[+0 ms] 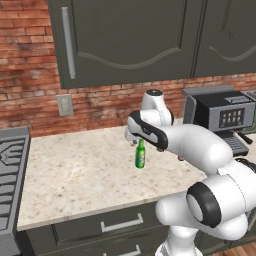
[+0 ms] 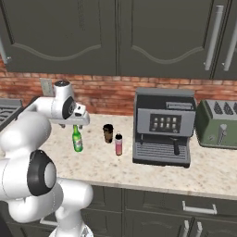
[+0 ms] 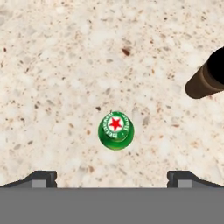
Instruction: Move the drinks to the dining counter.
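One green bottle [image 3: 115, 130] is listed upright on the beige counter [image 1: 75, 170], directly under the gripper [image 3: 112, 177], whose jaws are spread wide and empty. Step judged: approach for pickup. A straight descent is called for. The brown cup [image 2: 108, 133] and pink bottle [image 2: 118, 144] are noted beside it; open counter is left toward the front edge.

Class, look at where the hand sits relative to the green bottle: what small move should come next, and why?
Probably a straight descent. The gripper is open above the green bottle, whose cap sits roughly midway between the fingers in the hand view. The bottle stands upright on the counter, apart from the brown cup, so lowering around its neck looks unobstructed.
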{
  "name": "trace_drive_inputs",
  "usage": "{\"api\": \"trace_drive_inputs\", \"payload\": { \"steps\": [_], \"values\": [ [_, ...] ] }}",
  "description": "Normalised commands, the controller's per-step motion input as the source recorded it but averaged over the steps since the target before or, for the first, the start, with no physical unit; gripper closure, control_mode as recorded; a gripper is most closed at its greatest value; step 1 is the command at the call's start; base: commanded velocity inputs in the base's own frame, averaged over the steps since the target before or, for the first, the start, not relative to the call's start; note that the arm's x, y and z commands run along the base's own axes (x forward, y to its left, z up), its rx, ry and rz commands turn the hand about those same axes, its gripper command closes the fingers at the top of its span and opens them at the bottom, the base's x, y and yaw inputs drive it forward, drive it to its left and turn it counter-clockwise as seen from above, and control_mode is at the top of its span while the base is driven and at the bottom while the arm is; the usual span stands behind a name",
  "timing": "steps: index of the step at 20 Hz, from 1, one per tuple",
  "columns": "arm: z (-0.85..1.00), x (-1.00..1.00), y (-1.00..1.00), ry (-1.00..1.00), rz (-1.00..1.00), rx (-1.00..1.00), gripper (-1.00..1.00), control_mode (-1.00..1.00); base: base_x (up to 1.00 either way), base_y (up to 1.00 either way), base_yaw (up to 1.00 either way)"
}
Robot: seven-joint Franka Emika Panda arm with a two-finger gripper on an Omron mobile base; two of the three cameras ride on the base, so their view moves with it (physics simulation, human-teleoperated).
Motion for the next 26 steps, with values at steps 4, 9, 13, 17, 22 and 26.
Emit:
{"api": "trace_drive_inputs", "payload": {
  "steps": [4,9,13,17,22,26],
  "values": [
    [-0.04,0.16,0.0,0.0,0.0,0.0,-1.0,-1.0,0.0,0.0,0.0],
    [-0.02,0.15,0.0,0.0,0.0,0.0,-1.0,-1.0,0.0,0.0,0.0],
    [-0.04,0.13,0.0,0.0,0.0,0.0,-1.0,-1.0,0.0,0.0,0.0],
    [-0.07,0.11,0.0,0.0,0.0,0.0,-1.0,-1.0,0.0,0.0,0.0],
    [-0.08,0.13,0.0,0.0,0.0,0.0,-1.0,-1.0,0.0,0.0,0.0],
    [-0.03,0.11,0.0,0.0,0.0,0.0,-1.0,-1.0,0.0,0.0,0.0]
  ]
}}
